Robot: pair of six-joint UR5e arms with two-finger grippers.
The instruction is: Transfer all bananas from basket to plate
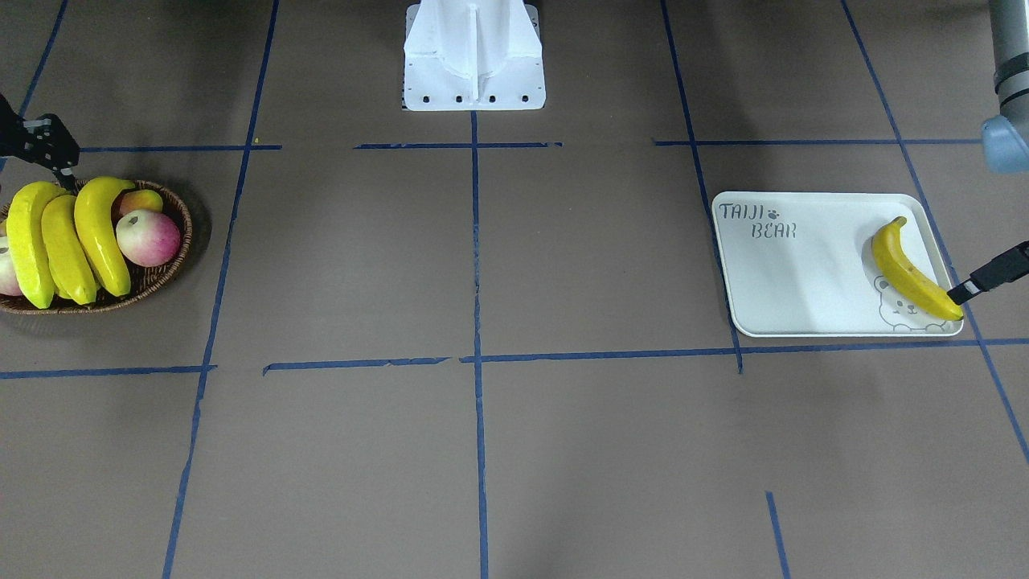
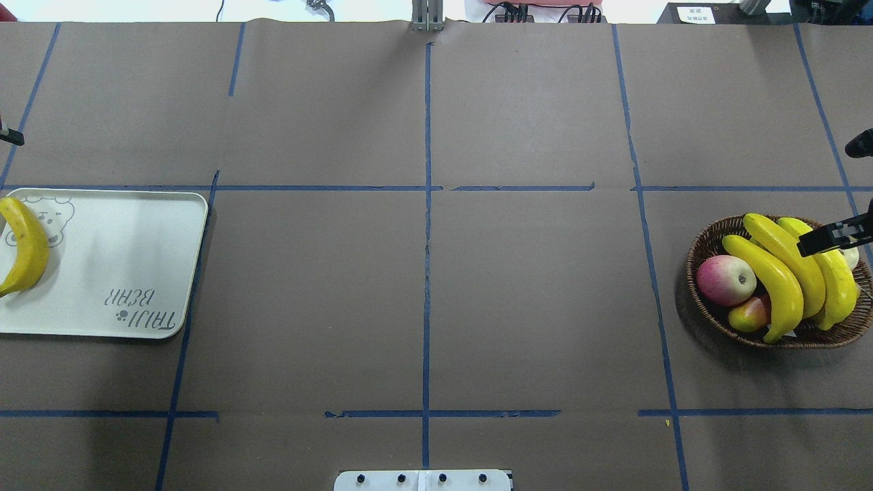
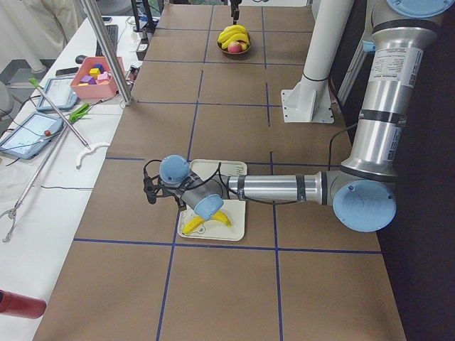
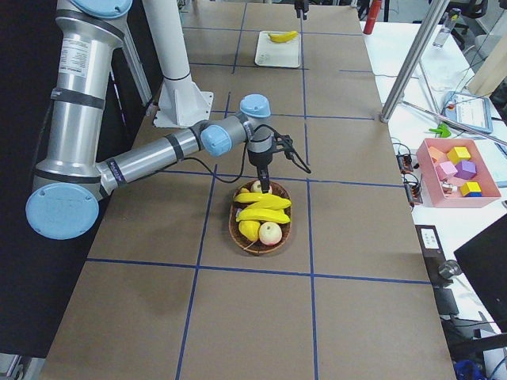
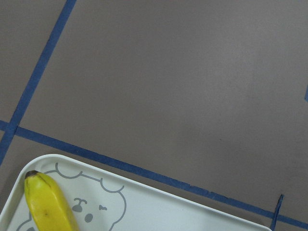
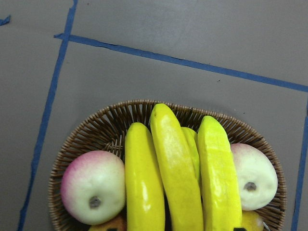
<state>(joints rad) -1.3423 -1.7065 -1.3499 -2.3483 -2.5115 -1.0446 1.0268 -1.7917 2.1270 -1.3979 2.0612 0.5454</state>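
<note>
The left pincer (image 1: 969, 287) hangs well above the worktop near the outer short edge of an off-white rectangular plate (image 1: 804, 273) with rounded corners, printed "TAIJI BEAR". The black jaws of this pincer are wide apart. One long curved glossy yellow banana (image 1: 904, 269) lies flat on the plate lower than the pincer. The pincer's tip is well above the banana, not touching it. The bare part of the plate stretches away from the pincer toward the middle of the brown paper-covered worktop (image 2: 423, 307), which is crossed by blue tape lines.

The right pincer (image 4: 262, 187) points straight down over a shallow round dark brown woven wicker basket (image 2: 702, 256), well apart from the plate at the worktop's other end. Here too the black jaws are spread. Under this pincer three more bananas (image 2: 774, 283) lie side by side on top of the other fruit in the basket. A round pink-and-cream apple (image 2: 726, 279) sits on the pincer's inner side, toward the worktop's middle, with a small red-yellow fruit (image 2: 750, 315) just beside it. A paler apple (image 6: 252, 175) sits on the pincer's outer side
</note>
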